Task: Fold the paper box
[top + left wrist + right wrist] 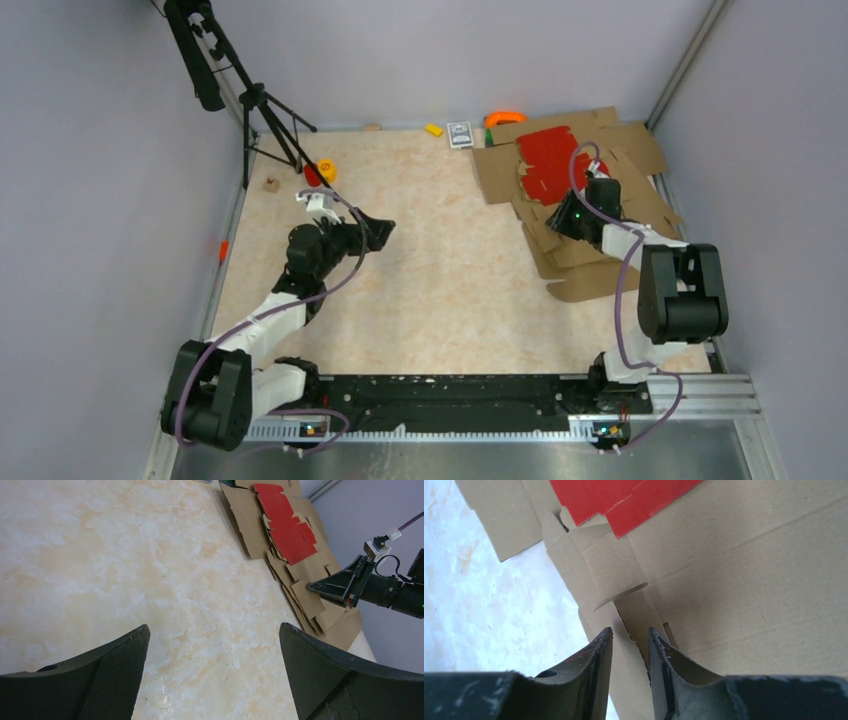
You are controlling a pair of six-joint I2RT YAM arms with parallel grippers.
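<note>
- Beside the red sheets [624, 500], the paper box [639, 610] lies flat.
- Right gripper [629, 636]: jaws nearly together around a flap edge of the box; whether it is clamped, I cannot tell.
- Pickup step; the next move calls for a firm pinch, then lifting clear.
- Left gripper [214, 626]: jaws wide apart, well away from the red sheets.

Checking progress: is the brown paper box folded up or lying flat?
Flat: the paper box lies spread on the cardboard pile, one flap slightly lifted.

A plain brown corrugated cardboard box piece [724, 595] lies flat and unfolded atop a pile of brown cardboard sheets [575, 285] at the desk's [450, 280] right side. Its panels are creased, and one small flap [616, 570] is slightly raised.
</note>
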